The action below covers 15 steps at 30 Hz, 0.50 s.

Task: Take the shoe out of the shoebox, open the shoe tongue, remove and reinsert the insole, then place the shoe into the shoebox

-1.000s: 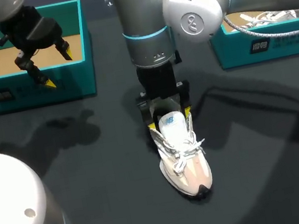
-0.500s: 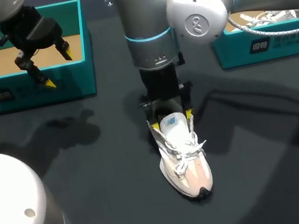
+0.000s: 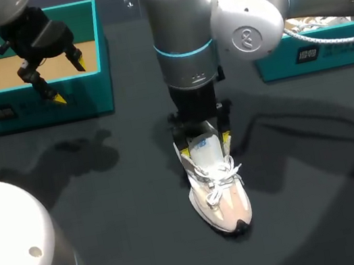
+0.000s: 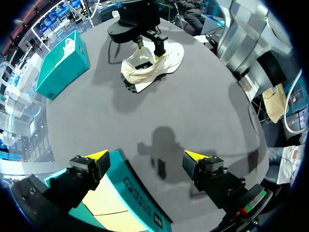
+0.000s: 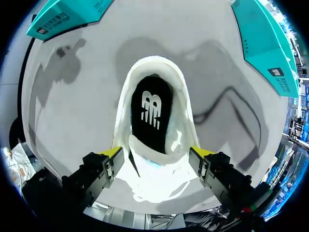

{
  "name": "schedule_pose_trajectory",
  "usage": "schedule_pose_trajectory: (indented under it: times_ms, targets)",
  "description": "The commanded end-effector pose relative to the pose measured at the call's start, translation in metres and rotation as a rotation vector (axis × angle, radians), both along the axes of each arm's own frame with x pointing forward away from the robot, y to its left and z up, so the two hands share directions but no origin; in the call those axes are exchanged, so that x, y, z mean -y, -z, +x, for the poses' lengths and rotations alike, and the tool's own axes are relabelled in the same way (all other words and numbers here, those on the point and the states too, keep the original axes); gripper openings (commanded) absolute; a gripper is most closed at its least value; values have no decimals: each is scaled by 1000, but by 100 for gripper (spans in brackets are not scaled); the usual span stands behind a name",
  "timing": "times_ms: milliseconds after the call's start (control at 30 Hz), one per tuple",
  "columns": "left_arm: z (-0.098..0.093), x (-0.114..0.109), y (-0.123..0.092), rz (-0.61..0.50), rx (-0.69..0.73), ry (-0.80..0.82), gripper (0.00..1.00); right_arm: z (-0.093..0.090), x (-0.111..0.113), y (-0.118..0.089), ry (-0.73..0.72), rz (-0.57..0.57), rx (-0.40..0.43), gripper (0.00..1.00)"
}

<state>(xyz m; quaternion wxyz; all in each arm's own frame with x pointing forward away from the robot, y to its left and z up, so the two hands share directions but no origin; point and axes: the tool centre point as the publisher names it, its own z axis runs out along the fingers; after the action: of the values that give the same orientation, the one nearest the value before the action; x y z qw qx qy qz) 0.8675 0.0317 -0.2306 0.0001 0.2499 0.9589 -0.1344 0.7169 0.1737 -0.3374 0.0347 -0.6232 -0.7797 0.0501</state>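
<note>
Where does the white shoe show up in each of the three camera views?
Head view: the shoe stands mid-table, toe toward the robot, heel end under the right gripper.
Left wrist view: the shoe lies far ahead of the left gripper, across the table.
Right wrist view: the shoe is directly under that view's own gripper, its opening facing the camera.
Shared landmark: the right gripper, over the shoe's heel end in every view.
</note>
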Motion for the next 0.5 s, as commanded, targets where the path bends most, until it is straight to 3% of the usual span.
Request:
schedule_pose_trajectory:
  times_ms: [33, 300, 500]
  targets:
    - [0, 0, 0, 3, 0, 1, 100, -3, 2, -1, -11, 10, 20, 92]
    - [0, 0, 0, 3, 0, 1, 100, -20, 1, -20, -30, 7, 74, 89]
    - [0, 0, 0, 3, 0, 1, 100, -43, 6, -31, -41, 11, 98, 83]
